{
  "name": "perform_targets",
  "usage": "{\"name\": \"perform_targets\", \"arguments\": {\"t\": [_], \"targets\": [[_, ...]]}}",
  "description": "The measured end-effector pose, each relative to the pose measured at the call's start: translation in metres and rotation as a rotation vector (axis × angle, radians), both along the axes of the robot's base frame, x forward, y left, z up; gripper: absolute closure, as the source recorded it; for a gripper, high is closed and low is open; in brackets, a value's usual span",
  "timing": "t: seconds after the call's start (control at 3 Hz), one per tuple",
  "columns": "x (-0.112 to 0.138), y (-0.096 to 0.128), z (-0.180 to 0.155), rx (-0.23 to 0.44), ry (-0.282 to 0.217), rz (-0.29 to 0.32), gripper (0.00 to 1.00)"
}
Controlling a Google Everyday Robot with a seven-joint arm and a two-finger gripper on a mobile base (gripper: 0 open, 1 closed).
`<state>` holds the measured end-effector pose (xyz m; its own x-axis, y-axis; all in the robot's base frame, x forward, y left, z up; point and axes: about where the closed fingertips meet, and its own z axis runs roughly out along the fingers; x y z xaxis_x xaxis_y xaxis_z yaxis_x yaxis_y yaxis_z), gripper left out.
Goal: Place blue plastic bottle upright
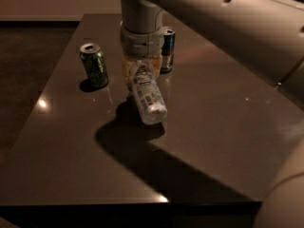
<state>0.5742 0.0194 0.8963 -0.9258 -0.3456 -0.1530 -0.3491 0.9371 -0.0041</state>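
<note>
Only one view. Set high above the near edge of the dark table (213,127), on the robot's own side, looking down and forward across the top toward the far edge. Rather near: most of the frame filled with the table, with near, left and far edges inside, right side cut off. Very close to the lens, the pale arm (228,18) crossing the upper right, and one more blurred piece of it in the lower right corner. Over the far middle of the table, the gripper (140,75), seen from above, fingers clamped on the cap end of the blue plastic bottle (149,99), base end turned toward the lens.
</note>
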Motion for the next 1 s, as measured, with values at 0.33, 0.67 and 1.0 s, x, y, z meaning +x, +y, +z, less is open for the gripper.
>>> {"name": "perform_targets", "arguments": {"t": [0.33, 0.67, 1.0], "targets": [[-0.007, -0.001, 0.023, 0.047, -0.088, 0.075, 1.0], [-0.013, -0.006, 0.039, 0.111, -0.17, 0.137, 1.0], [-0.013, -0.013, 0.052, 0.173, -0.243, 0.178, 1.0]]}}
